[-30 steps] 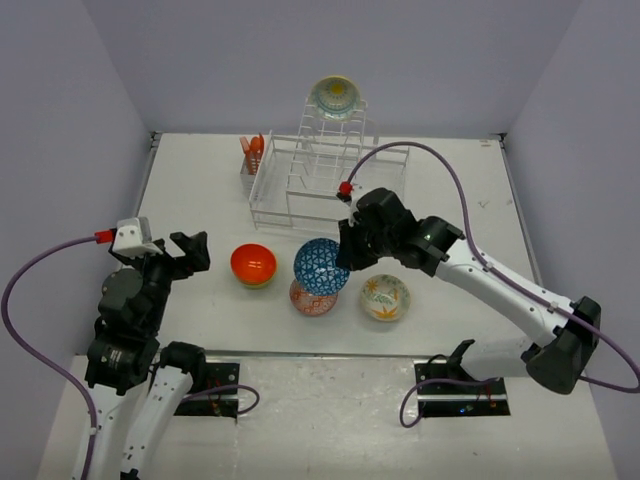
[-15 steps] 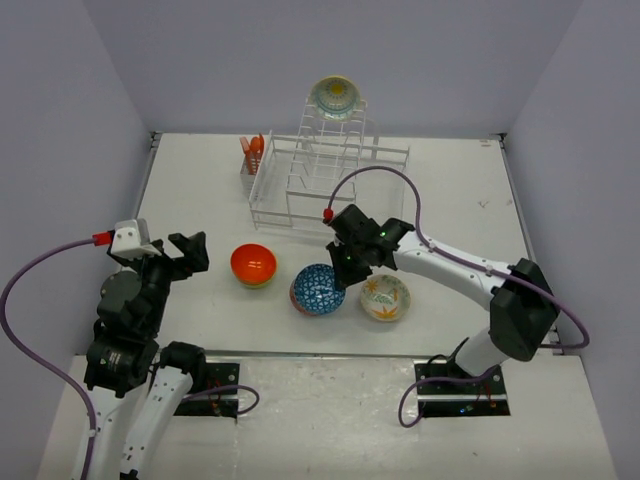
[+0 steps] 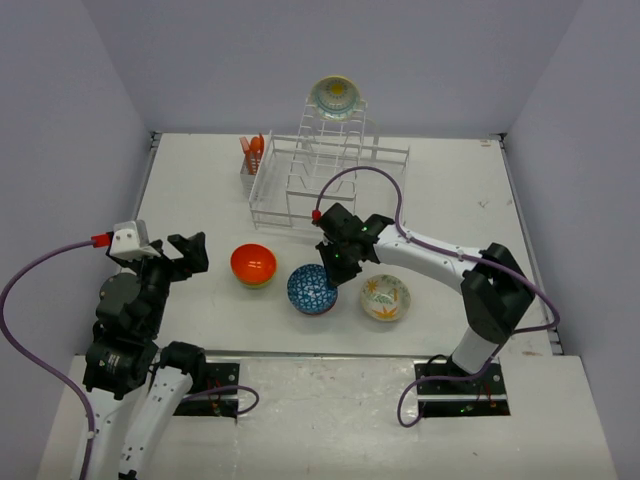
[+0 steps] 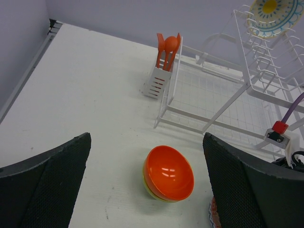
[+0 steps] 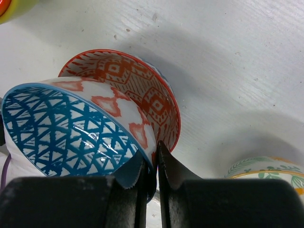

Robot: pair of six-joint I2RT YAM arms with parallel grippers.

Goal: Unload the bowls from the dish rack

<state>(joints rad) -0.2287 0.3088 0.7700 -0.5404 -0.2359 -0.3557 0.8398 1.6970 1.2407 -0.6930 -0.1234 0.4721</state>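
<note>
My right tool (image 5: 151, 161) pinches the rim of the blue patterned bowl (image 5: 71, 128), which sits tilted in the red-white patterned bowl (image 5: 137, 85) on the surface (image 3: 200, 190), just on the near side of the dish rack (image 3: 330, 180). I judge this placement nearly done. Next I need to let go and lift straight up, clear of the rack's near rail. The white bowl with yellow centre (image 3: 337, 97) waits on the rack's tall far tier. My left tool (image 3: 185, 250) hangs open, well off to the near left of the rack, where there is free room.

The white surface (image 3: 190, 200) carries the dish rack (image 3: 268, 190), an orange-on-green bowl stack (image 3: 253, 265), a red-patterned bowl (image 5: 137, 80) and a leaf-patterned bowl (image 3: 385, 297).
</note>
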